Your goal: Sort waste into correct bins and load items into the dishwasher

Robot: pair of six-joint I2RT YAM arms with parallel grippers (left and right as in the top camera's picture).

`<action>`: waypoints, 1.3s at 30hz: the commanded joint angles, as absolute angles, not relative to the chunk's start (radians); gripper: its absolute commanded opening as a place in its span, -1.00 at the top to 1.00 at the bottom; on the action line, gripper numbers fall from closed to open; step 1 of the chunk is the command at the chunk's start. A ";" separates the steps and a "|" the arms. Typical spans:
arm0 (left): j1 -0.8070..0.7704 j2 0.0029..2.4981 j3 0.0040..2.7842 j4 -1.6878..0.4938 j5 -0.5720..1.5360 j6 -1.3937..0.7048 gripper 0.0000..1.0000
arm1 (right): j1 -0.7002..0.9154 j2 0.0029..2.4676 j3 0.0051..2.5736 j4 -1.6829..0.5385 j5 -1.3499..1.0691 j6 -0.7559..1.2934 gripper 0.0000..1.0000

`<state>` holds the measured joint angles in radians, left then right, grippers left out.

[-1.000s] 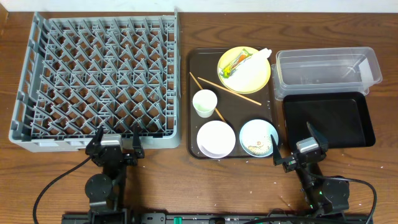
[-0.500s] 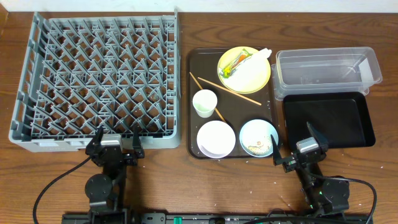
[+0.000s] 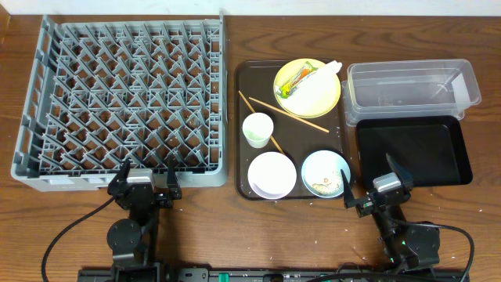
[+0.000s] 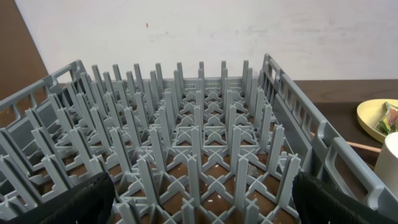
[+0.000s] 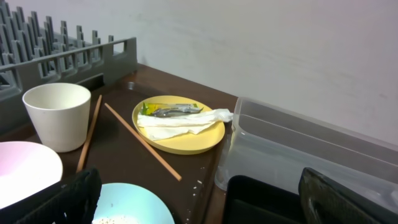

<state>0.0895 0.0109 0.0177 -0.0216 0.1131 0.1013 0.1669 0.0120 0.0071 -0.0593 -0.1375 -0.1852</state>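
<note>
The grey dishwasher rack [image 3: 125, 94] fills the left of the table and holds nothing. On the brown tray [image 3: 254, 82] lie a yellow plate [image 3: 321, 100] carrying a napkin [image 3: 322, 74] and wrapper scraps [image 3: 291, 81], chopsticks [image 3: 283, 109], a pale cup [image 3: 257, 130], a white bowl [image 3: 272, 174] and a light-blue bowl [image 3: 325, 168] with rice grains [image 3: 322, 186]. The clear tub [image 3: 411, 90] and black tray [image 3: 413, 150] sit at the right. My left gripper [image 3: 147, 171] stands open at the rack's near edge [image 4: 199, 124]. My right gripper [image 3: 368, 178] stands open between the blue bowl [image 5: 134, 205] and the black tray [image 5: 261, 199].
Loose white grains speckle the wood [image 3: 313, 211] in front of the brown tray. The rack's tall pegs [image 4: 198, 118] rise directly ahead of the left fingers [image 4: 74, 202]. The clear tub [image 5: 298, 146] stands right behind the black tray.
</note>
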 commanded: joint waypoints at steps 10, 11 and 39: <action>0.088 0.004 0.004 -0.059 0.123 0.090 -0.84 | 0.158 0.005 0.006 -0.064 -0.135 -0.181 -0.98; 0.088 0.004 0.004 -0.059 0.123 0.089 -0.85 | 0.158 0.005 0.006 -0.064 -0.135 -0.180 -0.98; 0.088 0.004 0.004 -0.059 0.123 0.090 -0.85 | 0.158 0.006 0.006 -0.064 -0.111 -0.181 -0.98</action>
<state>0.0895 0.0109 0.0177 -0.0216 0.1131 0.1013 0.1669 0.0120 0.0071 -0.0597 -0.1219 -0.1852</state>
